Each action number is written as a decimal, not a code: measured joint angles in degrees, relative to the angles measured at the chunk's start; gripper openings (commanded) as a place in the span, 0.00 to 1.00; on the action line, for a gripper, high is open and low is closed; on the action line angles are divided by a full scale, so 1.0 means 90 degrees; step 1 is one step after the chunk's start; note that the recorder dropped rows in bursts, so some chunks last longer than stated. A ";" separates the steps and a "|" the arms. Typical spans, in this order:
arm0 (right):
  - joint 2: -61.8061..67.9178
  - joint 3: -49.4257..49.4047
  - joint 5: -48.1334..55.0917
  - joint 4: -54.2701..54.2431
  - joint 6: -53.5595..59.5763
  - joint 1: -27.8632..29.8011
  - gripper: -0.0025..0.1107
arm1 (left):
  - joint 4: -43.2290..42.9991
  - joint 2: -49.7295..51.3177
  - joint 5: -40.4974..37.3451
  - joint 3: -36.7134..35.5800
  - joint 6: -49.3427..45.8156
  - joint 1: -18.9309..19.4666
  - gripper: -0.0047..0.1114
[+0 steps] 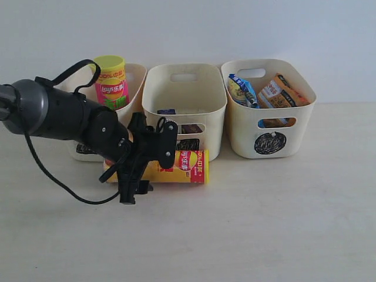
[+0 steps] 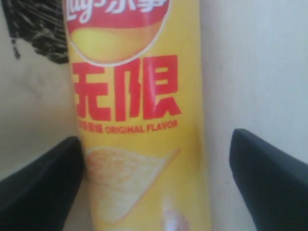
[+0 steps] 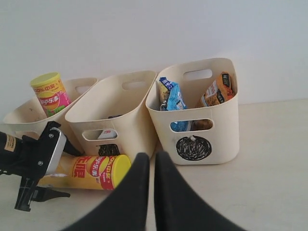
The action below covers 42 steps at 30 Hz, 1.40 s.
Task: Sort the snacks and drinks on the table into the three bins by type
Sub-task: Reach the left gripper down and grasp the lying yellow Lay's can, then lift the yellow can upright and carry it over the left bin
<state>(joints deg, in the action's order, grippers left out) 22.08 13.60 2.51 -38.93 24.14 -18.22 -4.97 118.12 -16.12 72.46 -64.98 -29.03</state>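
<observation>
One snack is not yet sorted: the yellow tube (image 1: 182,167) lies on its side on the table (image 1: 264,223), short of the far edge and just in front of the left and middle bins. Nearest of all, judging by its own camera, the right gripper (image 3: 154,156) hangs well back from the bins with its fingers pressed together and nothing between them, probably parked out of the way. The left gripper (image 2: 154,144) is set over the tube with its fingers spread to either side. One finger looks to be at the tube's side and the other stands off it, so this reads as lining up for a grasp. The tube's label carries the Lay's logo, large red characters "无限" and the words "ORIGINAL FLAVOR" above a printed chip. Along the far edge stand the three tubs. The left bin (image 1: 136,76) has the pink-green tube (image 1: 111,85) upright in it, with Lay's on its label, which suggests the yellow tube belongs there too. The middle bin (image 1: 212,123) shows little of its contents, only a dark blue item above the front rim and a white and a dark one behind the handle cut-out. The right bin (image 1: 247,132) holds the blue bag (image 1: 242,91) and the orange bag (image 1: 282,91), both leaning, their print too small to read. A black scribble (image 1: 270,143) marks its front.
</observation>
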 measured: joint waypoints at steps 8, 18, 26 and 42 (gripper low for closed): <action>0.0000 0.0000 0.0061 0.0000 0.0000 0.0000 0.02 | -0.0025 0.0238 0.0024 0.0199 0.0052 0.0000 0.33; 0.0000 0.0000 0.0061 0.0000 0.0000 0.0000 0.02 | 0.0552 -0.0261 -0.0833 0.0215 0.0052 -0.0002 0.07; 0.0000 0.0000 0.0061 0.0000 0.0000 0.0000 0.02 | 0.1949 -0.2196 -0.2385 -0.0187 0.0162 -0.0142 0.07; 0.0000 0.0000 0.0086 0.0000 0.0000 0.0000 0.02 | 0.5898 -0.3599 -0.0952 -0.0198 0.1090 0.2410 0.07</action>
<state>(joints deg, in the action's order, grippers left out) 22.08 13.60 3.29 -38.93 24.14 -18.22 48.11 85.72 -24.69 70.68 -55.17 -7.34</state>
